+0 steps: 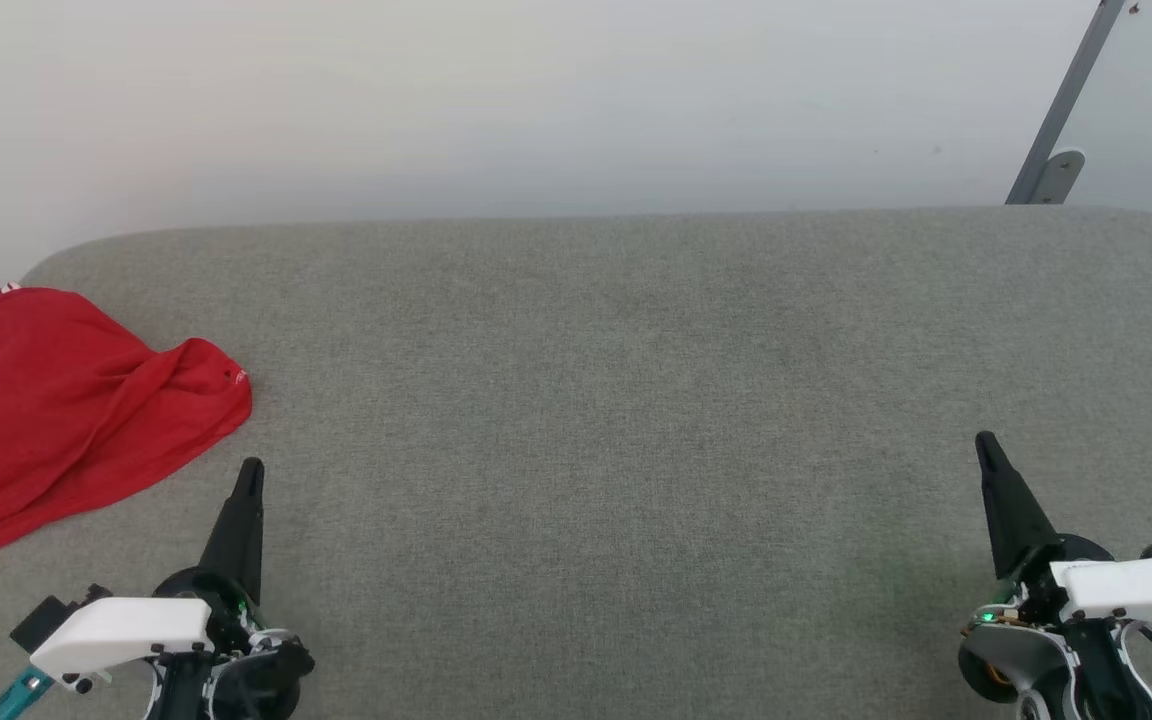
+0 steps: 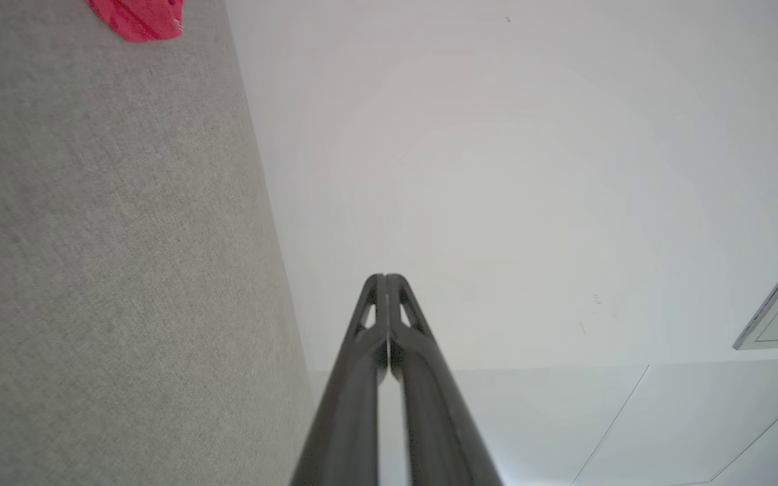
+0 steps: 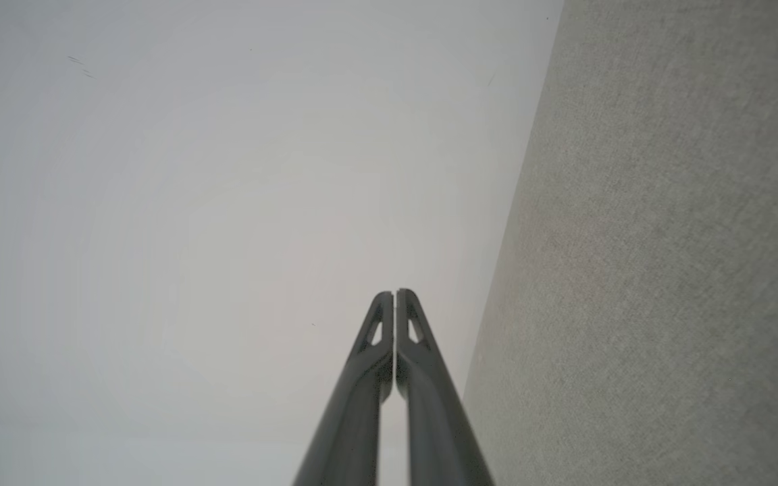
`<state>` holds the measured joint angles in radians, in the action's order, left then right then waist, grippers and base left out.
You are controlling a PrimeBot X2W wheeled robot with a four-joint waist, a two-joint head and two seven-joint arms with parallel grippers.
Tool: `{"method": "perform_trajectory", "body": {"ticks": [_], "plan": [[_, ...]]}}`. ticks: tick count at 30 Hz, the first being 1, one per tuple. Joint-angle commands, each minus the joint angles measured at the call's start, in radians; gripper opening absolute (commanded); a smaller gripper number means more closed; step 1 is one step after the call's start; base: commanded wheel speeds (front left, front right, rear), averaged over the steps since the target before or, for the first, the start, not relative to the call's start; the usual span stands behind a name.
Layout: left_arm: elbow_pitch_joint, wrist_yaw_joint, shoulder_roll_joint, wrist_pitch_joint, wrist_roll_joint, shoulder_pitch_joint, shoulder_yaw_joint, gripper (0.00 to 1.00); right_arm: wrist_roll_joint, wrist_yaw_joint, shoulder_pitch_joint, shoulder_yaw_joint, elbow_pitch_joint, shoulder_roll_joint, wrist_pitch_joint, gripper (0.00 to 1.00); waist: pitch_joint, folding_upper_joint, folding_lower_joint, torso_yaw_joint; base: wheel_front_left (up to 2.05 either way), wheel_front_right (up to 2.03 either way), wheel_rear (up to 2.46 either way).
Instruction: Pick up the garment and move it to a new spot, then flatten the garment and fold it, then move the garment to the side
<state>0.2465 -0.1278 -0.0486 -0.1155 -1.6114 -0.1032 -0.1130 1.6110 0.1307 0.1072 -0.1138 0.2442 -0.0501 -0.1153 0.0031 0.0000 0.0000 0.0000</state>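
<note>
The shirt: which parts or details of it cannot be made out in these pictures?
Head view: the left edge cuts off the shirt, so its full size and shape are hidden.
Head view: it lies crumpled; its own folds hide any print and the sleeves.
Left wrist view: just a small red piece at the top edge, too small for detail.

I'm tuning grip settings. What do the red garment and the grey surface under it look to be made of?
The garment: soft, matte cloth, perhaps cotton or polyester; it lies crumpled in limp folds. The surface: matte grey woven textile, like upholstery; a fine flecked weave shows. What lies beneath cannot be told.
</note>
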Motion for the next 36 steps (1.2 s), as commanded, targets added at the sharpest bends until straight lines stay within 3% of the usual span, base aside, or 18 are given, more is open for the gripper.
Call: {"method": "perform_trajectory", "body": {"ticks": [1, 11, 19, 36], "plan": [[0.004, 0.000, 0.001, 0.000, 0.000, 0.002, 0.000, 1.00, 0.000, 0.000, -0.002, 0.000, 0.005, 0.001, 0.000, 1.00, 0.000, 0.0000, 0.0000, 0.000, 0.00, 0.00, 0.00], [-0.015, 0.021, 0.007, 0.024, -0.003, 0.029, 0.014, 1.00, -0.022, 0.000, -0.017, 0.031, 0.018, 0.003, 0.035, 1.00, 0.000, 0.0000, 0.0000, 0.000, 0.00, 0.00, 0.00], [-0.061, 0.053, -0.016, 0.064, 0.043, 0.044, 0.035, 1.00, -0.144, 0.000, -0.007, 0.049, 0.020, 0.001, 0.074, 1.00, -0.001, 0.0000, 0.0000, -0.002, 0.00, 0.00, 0.00], [-0.088, 0.172, -0.115, 0.145, 0.392, 0.062, 0.105, 1.00, -0.580, 0.000, 0.000, 0.055, 0.018, -0.005, 0.131, 1.00, -0.005, 0.0000, 0.0000, -0.004, 0.00, 0.00, 0.00]]}}
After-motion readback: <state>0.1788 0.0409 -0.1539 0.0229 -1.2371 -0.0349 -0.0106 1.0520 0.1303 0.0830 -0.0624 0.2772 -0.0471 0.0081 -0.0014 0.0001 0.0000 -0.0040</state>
